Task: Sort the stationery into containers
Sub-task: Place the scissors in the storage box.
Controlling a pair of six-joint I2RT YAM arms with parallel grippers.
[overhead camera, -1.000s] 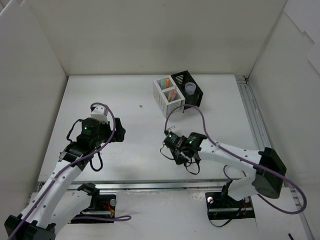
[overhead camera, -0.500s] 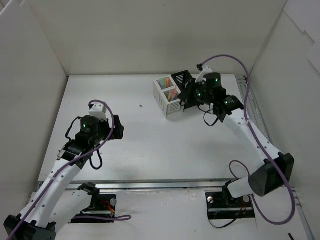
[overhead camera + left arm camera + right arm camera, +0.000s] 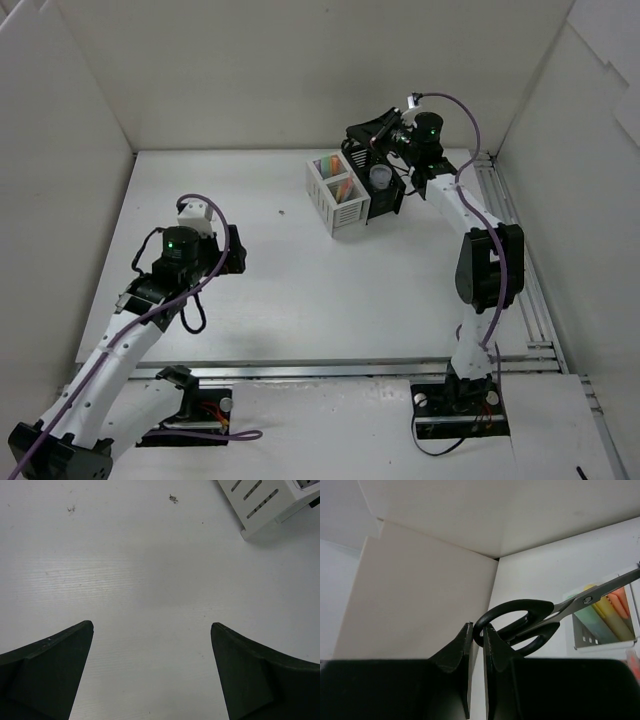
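Note:
My right gripper [image 3: 388, 134] hangs at the back, above the black container [image 3: 392, 196], shut on one handle loop of the black-handled scissors [image 3: 520, 625]. In the right wrist view the jaws [image 3: 478, 629] pinch that loop, and the steel blades run right over the white two-compartment container [image 3: 605, 639], which holds yellow, orange and green markers [image 3: 609, 611]. The white container [image 3: 340, 205] adjoins the black one, where a small round white jar [image 3: 380, 178] sits. My left gripper [image 3: 151, 626] is open over bare table, nothing between its fingers.
White walls enclose the table on the left, back and right. A metal rail [image 3: 510, 250] runs along the right edge. A corner of the white container [image 3: 265, 502] shows at the top right of the left wrist view. Small specks [image 3: 173, 499] lie on the table.
My right arm has swung from the near middle of the table up to the back, carrying the scissors above the containers. The left arm has barely shifted.

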